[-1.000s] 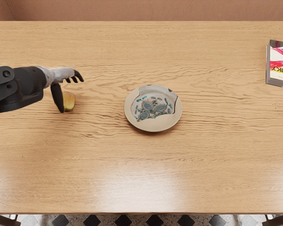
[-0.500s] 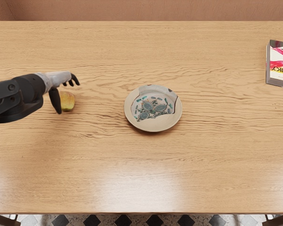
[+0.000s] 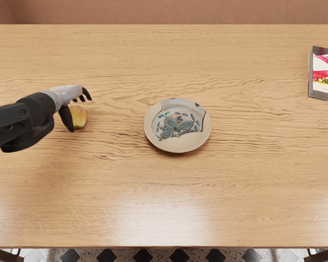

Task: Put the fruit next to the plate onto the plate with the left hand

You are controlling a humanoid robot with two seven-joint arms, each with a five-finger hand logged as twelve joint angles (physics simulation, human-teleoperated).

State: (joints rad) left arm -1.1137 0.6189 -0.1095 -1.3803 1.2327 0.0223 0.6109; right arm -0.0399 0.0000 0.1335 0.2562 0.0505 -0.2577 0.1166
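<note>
A small yellow-green fruit (image 3: 79, 117) lies on the wooden table, well to the left of the patterned plate (image 3: 177, 125). My left hand (image 3: 74, 106) comes in from the left edge and hovers over the fruit. Its thumb hangs down against the fruit's left side, and its other fingers (image 3: 83, 95) curl a little above and behind the fruit. The fingers do not close around the fruit. The plate holds nothing but its blue-green pattern. The right arm is out of view.
A book (image 3: 323, 73) with a pink and white cover lies at the table's right edge. The table's front edge runs along the bottom of the picture, with a checkered floor below it.
My left arm has drawn back to the left and dropped lower. The fingers have curled in closer over the fruit, which has not moved.
</note>
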